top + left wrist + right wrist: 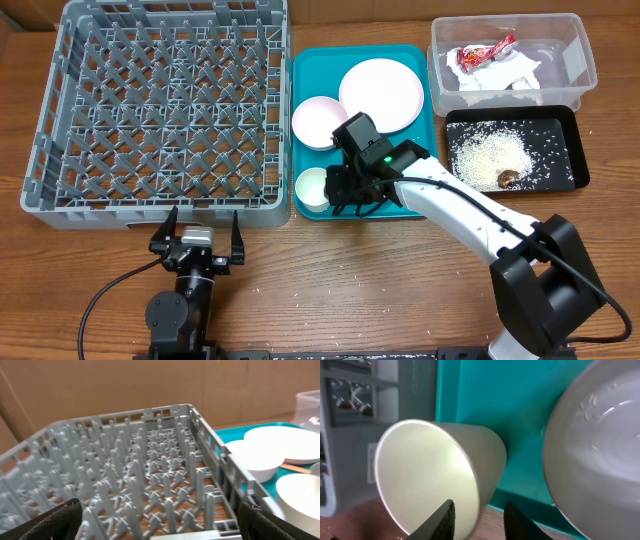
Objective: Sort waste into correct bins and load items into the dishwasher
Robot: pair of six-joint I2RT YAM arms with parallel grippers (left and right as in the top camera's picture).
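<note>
Cup (pixel 313 188) sits in the teal tray's (pixel 400 60) corner nearest the dish rack (pixel 160 100), just beside a bowl (pixel 600 450). Your right gripper (pixel 480 521) has its jaws apart, straddling the cup's wall with one finger inside the rim, so closing should pinch it for a short carry into the rack. Your left gripper (pixel 200 232) hovers above the bench in front of the rack, jaws wide apart, out of that path.

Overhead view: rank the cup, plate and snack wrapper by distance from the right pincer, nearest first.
1. Cup, beside the right pincer, teal tray's near-left corner.
2. Plate, at the tray's far end.
3. Snack wrapper, in the clear tub, far right.
</note>
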